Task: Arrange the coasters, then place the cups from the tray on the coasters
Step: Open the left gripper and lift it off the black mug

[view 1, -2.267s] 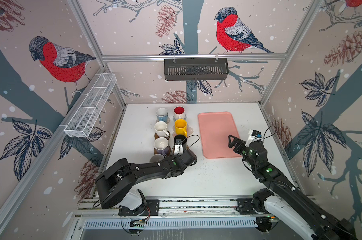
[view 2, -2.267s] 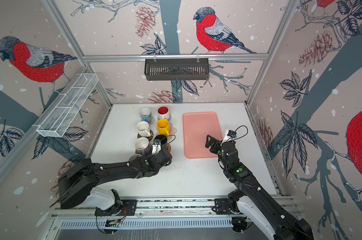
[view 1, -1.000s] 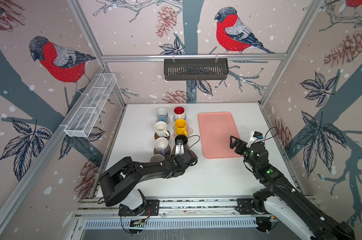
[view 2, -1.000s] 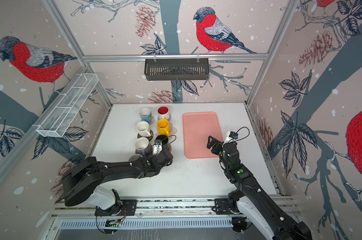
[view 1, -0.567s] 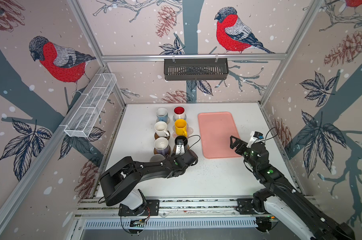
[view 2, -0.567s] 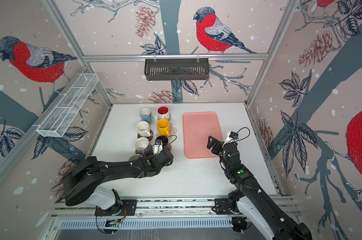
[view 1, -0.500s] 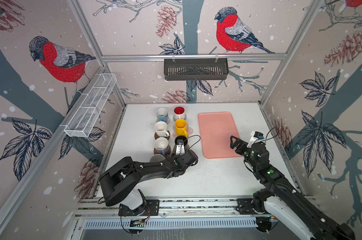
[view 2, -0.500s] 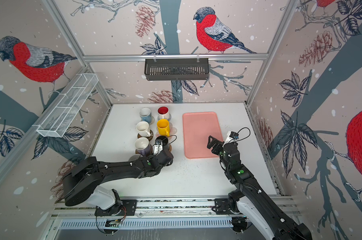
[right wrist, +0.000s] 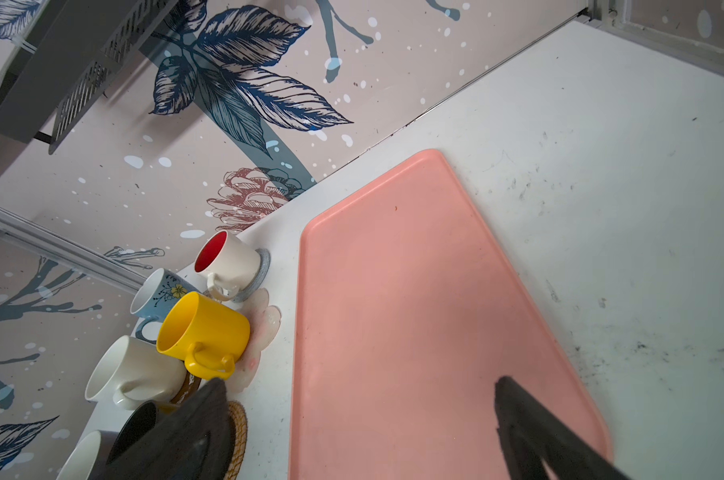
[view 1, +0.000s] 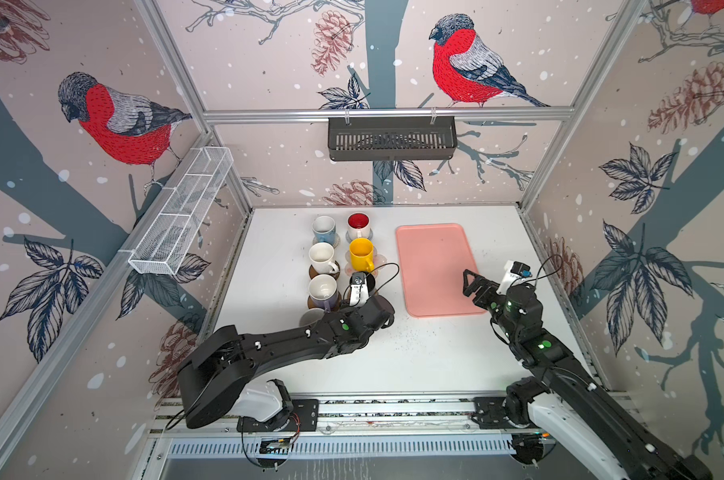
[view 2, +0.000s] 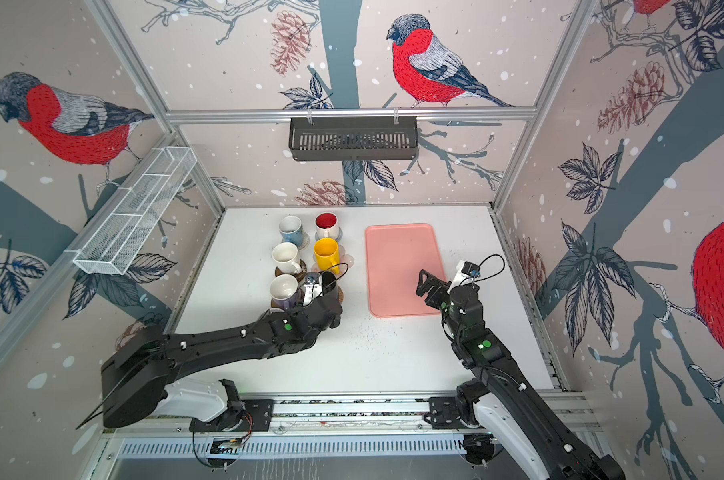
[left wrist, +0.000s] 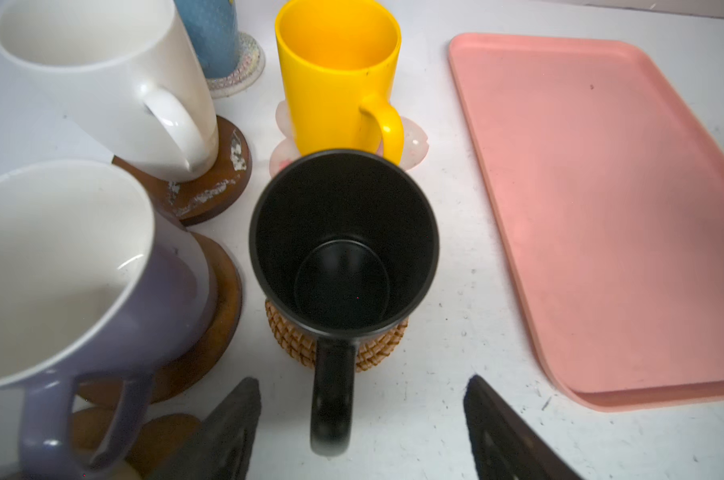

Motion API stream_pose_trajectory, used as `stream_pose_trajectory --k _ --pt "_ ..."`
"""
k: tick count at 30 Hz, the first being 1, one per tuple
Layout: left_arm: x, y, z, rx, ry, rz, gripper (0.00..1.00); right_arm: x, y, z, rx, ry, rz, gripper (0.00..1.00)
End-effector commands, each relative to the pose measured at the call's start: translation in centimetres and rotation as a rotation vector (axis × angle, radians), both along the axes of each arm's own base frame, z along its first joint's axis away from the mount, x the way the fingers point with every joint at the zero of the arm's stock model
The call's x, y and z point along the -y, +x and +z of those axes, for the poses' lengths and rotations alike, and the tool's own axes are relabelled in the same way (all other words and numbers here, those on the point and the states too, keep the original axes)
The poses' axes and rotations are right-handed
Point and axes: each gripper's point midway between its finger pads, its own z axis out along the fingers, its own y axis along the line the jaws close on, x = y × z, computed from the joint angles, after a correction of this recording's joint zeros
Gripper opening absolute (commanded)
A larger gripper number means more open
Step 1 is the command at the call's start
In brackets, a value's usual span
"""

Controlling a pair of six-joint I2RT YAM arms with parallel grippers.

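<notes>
Left gripper (left wrist: 361, 379) has opened wide, releasing black mug (left wrist: 343, 249) on wicker coaster (left wrist: 377, 353).

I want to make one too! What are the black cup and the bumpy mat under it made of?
The black cup is probably ceramic with a matte glaze: dull, hardly any shine. The mat looks like woven wicker or rattan: tan strands braided in rings.
</notes>
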Motion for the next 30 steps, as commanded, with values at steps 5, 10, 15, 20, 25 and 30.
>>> stream_pose_trajectory --k 5,10,15,20,25,30 --pt "-2.3 -0.3 5.3 0.105 -0.007 0.023 0.95 -0.1 -0.1 1.5 0.022 -0.073 0.029 0.99" --pt "-5.3 -0.9 8.7 0.207 -0.025 0.074 0.97 0.0 0.2 3.4 0.06 -0.133 0.036 0.99" --pt "-7.3 -1.9 12.3 0.29 -0.053 0.062 0.97 -0.5 1.0 5.4 0.095 -0.18 0.06 0.99" --pt "-9.7 -2.5 13.5 0.35 -0.014 0.083 0.97 -0.2 1.3 5.2 0.122 -0.245 0.059 1.0" --pt "-14.0 -2.4 15.9 0.439 -0.061 0.216 0.97 1.4 1.1 4.2 0.213 -0.289 -0.026 0.99" --pt "-19.2 0.6 16.5 0.369 0.003 0.359 0.97 3.2 1.6 3.2 0.213 -0.323 -0.111 0.99"
